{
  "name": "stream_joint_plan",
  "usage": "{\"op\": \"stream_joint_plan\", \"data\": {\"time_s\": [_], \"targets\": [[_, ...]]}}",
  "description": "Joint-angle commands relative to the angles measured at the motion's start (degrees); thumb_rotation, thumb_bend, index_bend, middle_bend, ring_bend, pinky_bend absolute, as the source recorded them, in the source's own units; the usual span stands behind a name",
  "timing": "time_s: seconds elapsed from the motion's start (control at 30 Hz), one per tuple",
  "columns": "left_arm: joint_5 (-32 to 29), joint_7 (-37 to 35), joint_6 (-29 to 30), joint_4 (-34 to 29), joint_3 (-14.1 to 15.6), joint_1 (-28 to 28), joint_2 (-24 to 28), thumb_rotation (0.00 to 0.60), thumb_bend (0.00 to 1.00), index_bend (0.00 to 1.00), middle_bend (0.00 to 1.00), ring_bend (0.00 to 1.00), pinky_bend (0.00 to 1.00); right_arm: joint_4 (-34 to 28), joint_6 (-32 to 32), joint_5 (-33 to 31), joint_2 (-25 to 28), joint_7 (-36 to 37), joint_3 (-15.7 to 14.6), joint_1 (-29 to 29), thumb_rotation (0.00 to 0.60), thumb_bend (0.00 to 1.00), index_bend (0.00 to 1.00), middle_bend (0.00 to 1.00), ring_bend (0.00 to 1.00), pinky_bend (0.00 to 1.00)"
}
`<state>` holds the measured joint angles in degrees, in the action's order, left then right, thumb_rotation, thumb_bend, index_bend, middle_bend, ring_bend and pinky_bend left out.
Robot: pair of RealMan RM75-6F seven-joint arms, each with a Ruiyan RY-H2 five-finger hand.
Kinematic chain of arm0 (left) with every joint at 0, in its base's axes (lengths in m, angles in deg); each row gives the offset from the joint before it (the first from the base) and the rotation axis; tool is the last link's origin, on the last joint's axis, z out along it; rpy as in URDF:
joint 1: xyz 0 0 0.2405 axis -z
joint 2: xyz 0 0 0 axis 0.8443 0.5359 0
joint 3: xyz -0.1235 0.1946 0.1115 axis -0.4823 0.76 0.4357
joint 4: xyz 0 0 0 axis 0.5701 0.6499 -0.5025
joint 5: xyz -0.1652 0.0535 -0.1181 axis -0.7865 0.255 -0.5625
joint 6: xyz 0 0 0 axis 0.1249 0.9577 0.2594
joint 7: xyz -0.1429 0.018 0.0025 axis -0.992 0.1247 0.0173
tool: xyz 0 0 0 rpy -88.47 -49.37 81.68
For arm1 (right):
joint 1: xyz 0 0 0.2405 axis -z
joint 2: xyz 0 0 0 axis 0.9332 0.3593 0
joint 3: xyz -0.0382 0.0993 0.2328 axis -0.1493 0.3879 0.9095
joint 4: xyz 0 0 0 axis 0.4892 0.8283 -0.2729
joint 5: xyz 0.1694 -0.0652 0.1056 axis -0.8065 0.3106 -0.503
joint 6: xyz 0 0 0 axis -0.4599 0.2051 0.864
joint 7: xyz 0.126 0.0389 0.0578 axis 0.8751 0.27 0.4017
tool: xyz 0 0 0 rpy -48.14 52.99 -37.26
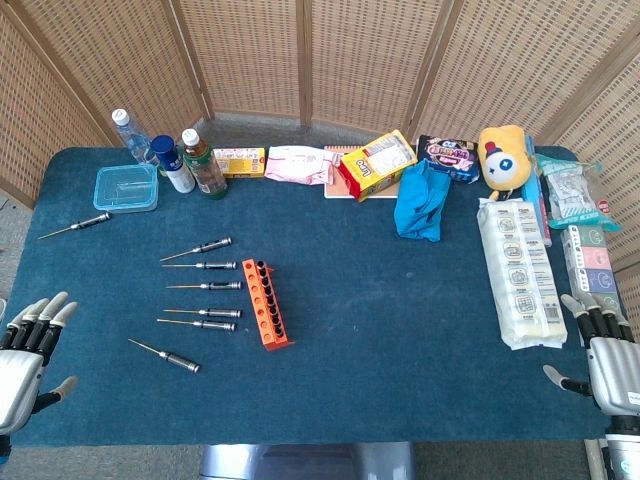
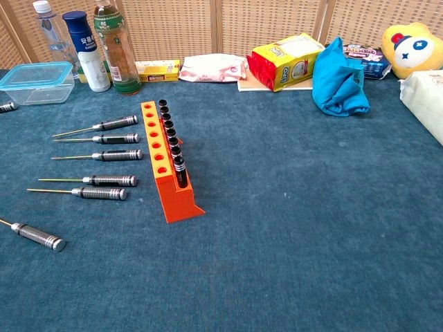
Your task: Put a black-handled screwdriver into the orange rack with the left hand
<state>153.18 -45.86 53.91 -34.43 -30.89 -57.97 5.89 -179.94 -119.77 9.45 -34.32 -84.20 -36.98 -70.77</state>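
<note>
Left robot hand (image 1: 28, 345) sits at the counter's (image 1: 400, 330) near-left corner, fingers spread, holding nothing. Right robot hand (image 1: 603, 352) at the near-right corner, also spread and empty. Orange rack (image 2: 165, 166) stands left of counter centre, one row of its holes filled with black handles, the other row bare. Five black-handled screwdrivers (image 2: 104, 155) lie side by side just left of the rack, tips toward the left edge. A sixth screwdriver (image 2: 36, 236) lies nearer the front edge, a seventh screwdriver (image 1: 78, 225) near the left edge beside a blue-lidded box (image 1: 126, 187).

no text on packages (image 2: 287, 61) clearly legible
</note>
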Motion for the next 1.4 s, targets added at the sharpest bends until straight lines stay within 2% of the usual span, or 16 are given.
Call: {"op": "stream_joint_plan", "data": {"time_s": [0.03,0.27,0.33,0.37,0.43,0.47,0.5,0.53,0.57,0.67,0.77,0.9,1.03,1.23,1.3,1.4], "targets": [[-0.22,0.36,-0.26,-0.11,-0.02,0.00,-0.18,0.600,0.08,0.00,0.00,0.00,0.09,0.02,-0.18,-0.13,-0.10,-0.33,0.06,0.08,0.600,0.12,0.13,0.08,0.07,0.09],[0.62,0.32,-0.82,0.26,0.43,0.22,-0.38,0.600,0.07,0.00,0.00,0.00,0.09,-0.39,-0.13,-0.37,-0.06,-0.46,-0.03,0.22,0.600,0.12,0.13,0.07,0.07,0.09],[1.02,-0.06,-1.27,0.29,0.53,0.55,-0.51,0.600,0.07,0.00,0.04,0.03,0.09,-0.57,0.09,-0.48,-0.02,-0.44,0.00,0.12,0.600,0.12,0.13,0.07,0.08,0.09],[1.16,-0.37,-1.50,0.22,0.52,0.75,-0.62,0.600,0.08,0.00,0.13,0.10,0.09,-0.54,0.23,-0.59,-0.04,-0.64,0.04,0.02,0.600,0.12,0.13,0.07,0.08,0.09],[1.45,-1.77,-1.83,0.13,0.34,1.25,-1.28,0.600,0.10,0.00,0.38,0.32,0.13,-0.51,0.72,-1.05,-0.20,-1.12,0.14,-0.22,0.600,0.12,0.13,0.07,0.08,0.09],[1.66,-2.28,-1.92,0.37,0.22,1.49,-1.63,0.600,0.11,0.00,0.53,0.48,0.25,-0.53,0.95,-1.24,-0.27,-1.24,0.12,-0.28,0.600,0.12,0.13,0.07,0.08,0.10],[2.04,-2.76,-2.04,0.98,-0.01,1.89,-2.19,0.600,0.12,0.00,0.67,0.64,0.44,-0.56,1.23,-1.45,-0.33,-1.37,0.05,-0.34,0.600,0.12,0.13,0.07,0.08,0.10],[2.25,-2.91,-2.21,1.52,-0.22,2.21,-2.66,0.600,0.13,0.00,0.75,0.73,0.59,-0.54,1.36,-1.53,-0.37,-1.45,-0.01,-0.35,0.600,0.12,0.13,0.07,0.08,0.11],[2.66,-3.12,-2.43,2.49,-0.70,2.83,-3.51,0.600,0.13,0.00,0.85,0.85,0.78,-0.48,1.64,-1.59,-0.40,-1.54,-0.13,-0.41,0.600,0.12,0.13,0.07,0.08,0.12],[3.25,-5.09,-5.44,4.58,-0.89,5.12,-5.31,0.600,0.15,0.00,0.98,0.98,0.97,-0.32,2.16,-1.61,-0.54,-1.47,-0.29,-0.58,0.600,0.12,0.13,0.06,0.08,0.14],[4.52,-5.19,-9.05,4.59,-0.38,7.45,-5.37,0.600,0.18,0.00,1.00,1.00,1.00,-0.46,2.49,-1.32,-0.59,-1.59,-0.60,-0.66,0.600,0.12,0.13,0.06,0.08,0.14],[4.88,2.32,-14.34,2.07,-0.18,9.76,-5.84,0.600,0.18,0.02,1.00,1.00,1.00,-0.75,2.42,-0.82,-0.65,-1.99,-0.78,-0.70,0.600,0.12,0.13,0.06,0.08,0.14],[0.81,10.21,-22.49,-0.37,0.00,12.17,-7.88,0.600,0.18,0.07,1.00,1.00,1.00,-1.03,2.61,-0.54,-0.47,-1.75,-1.07,-0.68,0.600,0.12,0.13,0.06,0.08,0.14],[-5.87,16.94,-27.86,-1.86,-0.12,13.13,-13.08,0.600,0.25,0.22,1.00,1.00,1.00,-1.00,3.23,-1.15,-0.09,-0.90,-0.97,-0.84,0.600,0.12,0.13,0.06,0.08,0.14],[-7.80,18.71,-28.54,-1.88,-0.43,13.27,-14.48,0.600,0.26,0.31,1.00,1.00,1.00,-1.07,3.43,-1.22,0.06,-0.68,-0.99,-0.90,0.600,0.12,0.13,0.06,0.08,0.14],[-10.30,21.01,-29.00,-1.79,-0.84,13.45,-16.54,0.600,0.27,0.38,1.00,1.00,1.00,-1.26,3.62,-1.20,0.35,-0.21,-1.06,-0.92,0.600,0.12,0.13,0.06,0.08,0.14]]}}
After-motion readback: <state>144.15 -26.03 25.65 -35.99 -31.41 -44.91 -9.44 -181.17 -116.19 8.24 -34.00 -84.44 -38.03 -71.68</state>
